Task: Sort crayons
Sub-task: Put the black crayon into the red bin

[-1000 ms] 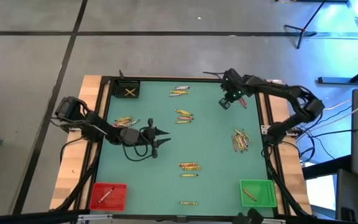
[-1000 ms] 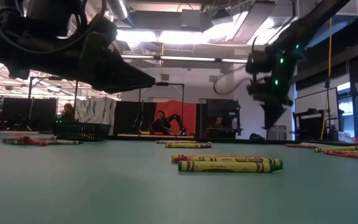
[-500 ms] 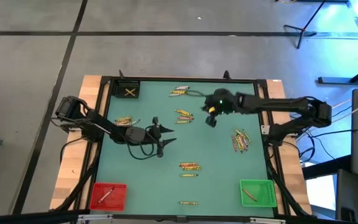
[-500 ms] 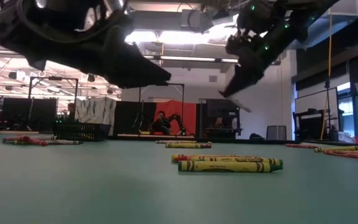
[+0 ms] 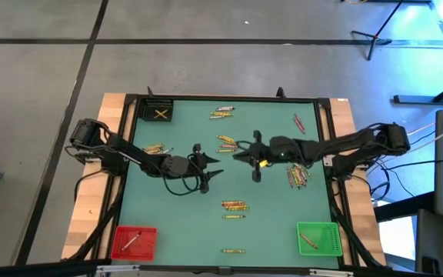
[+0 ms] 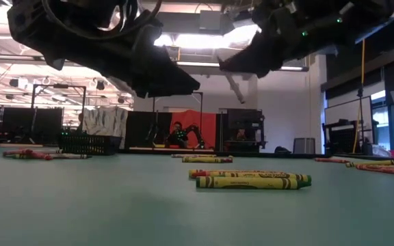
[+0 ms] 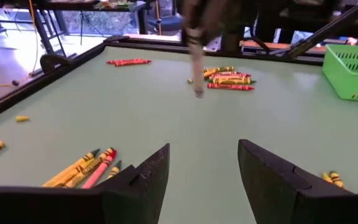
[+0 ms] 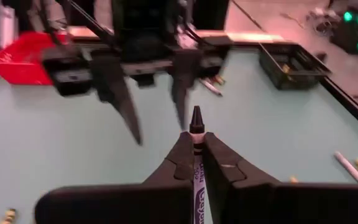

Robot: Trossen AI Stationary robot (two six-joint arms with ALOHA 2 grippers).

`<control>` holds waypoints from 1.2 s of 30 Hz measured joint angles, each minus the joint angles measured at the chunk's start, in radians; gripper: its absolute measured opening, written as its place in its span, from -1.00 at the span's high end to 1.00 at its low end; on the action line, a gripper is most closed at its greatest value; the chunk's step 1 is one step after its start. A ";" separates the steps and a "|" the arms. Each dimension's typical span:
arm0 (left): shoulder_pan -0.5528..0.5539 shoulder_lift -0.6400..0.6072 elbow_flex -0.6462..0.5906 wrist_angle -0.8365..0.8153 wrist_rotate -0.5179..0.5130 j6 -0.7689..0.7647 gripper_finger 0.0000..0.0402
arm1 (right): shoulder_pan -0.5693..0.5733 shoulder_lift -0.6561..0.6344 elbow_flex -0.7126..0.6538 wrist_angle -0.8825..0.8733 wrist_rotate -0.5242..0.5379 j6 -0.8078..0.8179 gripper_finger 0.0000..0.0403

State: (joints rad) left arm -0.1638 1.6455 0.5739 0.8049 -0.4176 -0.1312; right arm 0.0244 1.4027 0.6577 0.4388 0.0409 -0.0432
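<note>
A dark-tipped crayon [image 8: 196, 155] is pinched between the closed fingers of the right end effector [image 5: 246, 155], its tip poking out towards the left end effector [image 5: 212, 167], which faces it over the middle of the green desk [image 5: 268, 215] with fingers spread wide and empty. More crayons [image 5: 234, 205] lie loose just beside both, others by the right edge [image 5: 297, 174]
</note>
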 joint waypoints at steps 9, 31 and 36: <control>-0.005 0.000 0.001 0.062 0.046 -0.023 0.13 | 0.064 0.135 0.019 0.239 -0.009 -0.042 0.94; -0.049 0.000 0.029 0.064 0.049 0.059 0.78 | 0.076 0.265 0.131 0.288 -0.081 -0.067 0.94; -0.055 0.000 0.029 0.064 0.029 0.084 0.95 | 0.076 0.263 0.131 0.284 -0.104 -0.057 0.87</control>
State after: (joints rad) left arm -0.2192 1.6455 0.6033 0.8684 -0.3881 -0.0475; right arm 0.1001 1.6661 0.7883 0.7227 -0.0631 -0.1001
